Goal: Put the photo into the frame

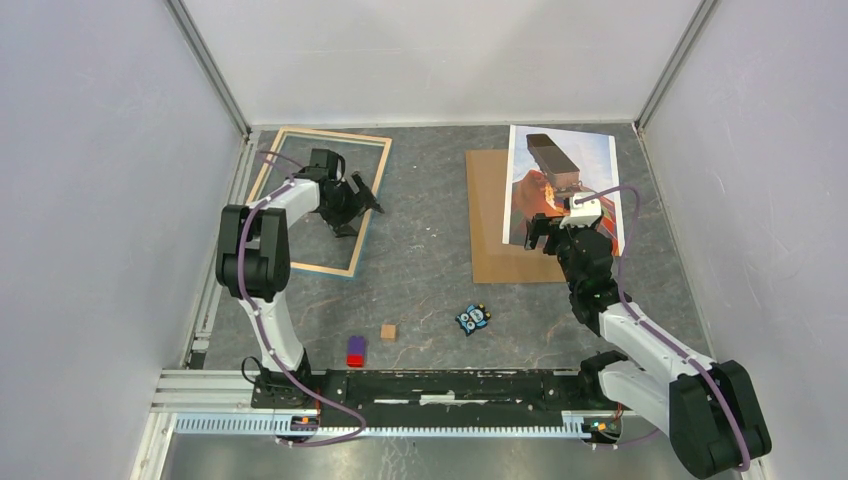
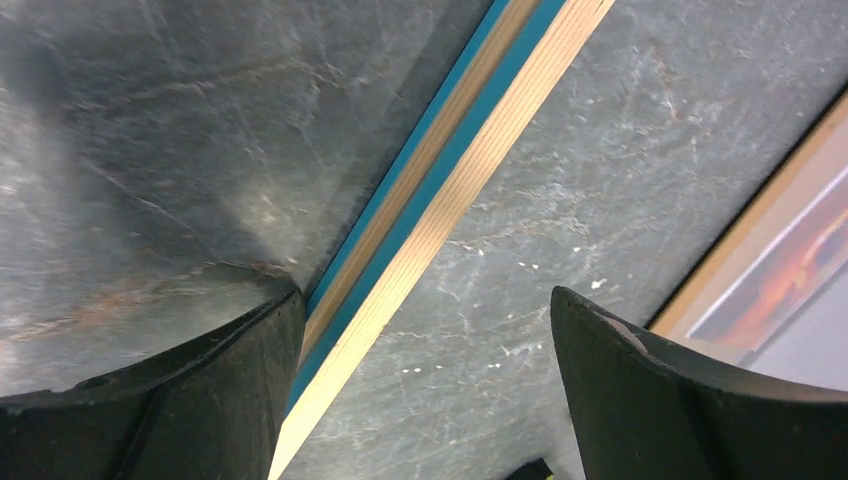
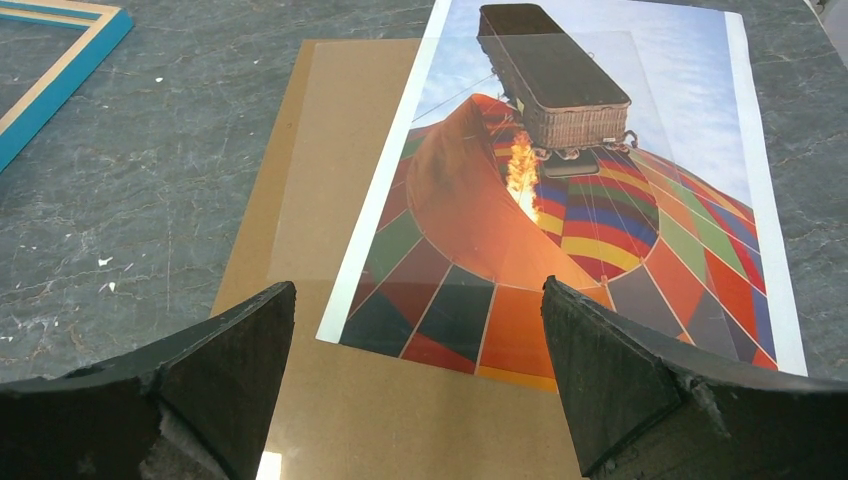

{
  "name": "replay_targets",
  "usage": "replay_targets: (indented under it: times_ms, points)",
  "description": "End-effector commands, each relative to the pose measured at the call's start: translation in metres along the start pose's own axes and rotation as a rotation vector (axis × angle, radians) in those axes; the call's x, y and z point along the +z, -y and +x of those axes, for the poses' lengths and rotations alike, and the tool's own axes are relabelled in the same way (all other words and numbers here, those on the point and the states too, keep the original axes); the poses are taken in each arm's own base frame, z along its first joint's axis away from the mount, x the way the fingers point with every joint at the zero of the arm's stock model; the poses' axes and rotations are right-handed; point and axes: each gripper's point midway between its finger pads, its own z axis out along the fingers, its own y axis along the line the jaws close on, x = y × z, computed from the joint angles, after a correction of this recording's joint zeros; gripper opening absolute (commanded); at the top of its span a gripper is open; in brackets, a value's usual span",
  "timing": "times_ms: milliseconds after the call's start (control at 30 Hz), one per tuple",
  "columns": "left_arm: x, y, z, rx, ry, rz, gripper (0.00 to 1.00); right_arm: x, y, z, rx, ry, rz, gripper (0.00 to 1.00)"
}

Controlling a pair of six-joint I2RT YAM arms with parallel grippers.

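The frame lies flat at the far left, its light wood rim up with blue on its edge. My left gripper hangs open low over the frame's right rail. One finger is inside the rail, the other outside it, and nothing is held. The photo of an orange balloon lies face up at the far right, partly over a brown board. My right gripper is open well above the photo's near edge, its fingers astride the lower left corner.
A clear sheet seems to cover the board and part of the photo. On the near table are a small owl toy, a brown cube and a red and purple block. White walls close three sides.
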Motion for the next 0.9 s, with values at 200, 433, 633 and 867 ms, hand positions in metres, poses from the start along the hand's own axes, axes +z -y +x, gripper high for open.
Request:
replay_targets:
  times_ms: [200,433,633,867]
  points:
    - [-0.009,0.068,0.058,0.050,-0.069,0.190,1.00,0.003,0.003,-0.009,0.003,0.032,0.026,0.98]
    - [-0.030,0.096,0.072,0.174,-0.033,0.244,1.00,0.010,0.013,0.004,-0.020,-0.052,0.087,0.98]
    - [-0.068,0.108,0.054,0.275,0.125,0.262,1.00,0.013,0.022,0.019,0.031,-0.094,0.063,0.98]
    - [-0.087,0.157,0.114,0.501,0.035,0.438,1.00,0.011,0.048,0.026,0.080,-0.128,0.108,0.98]
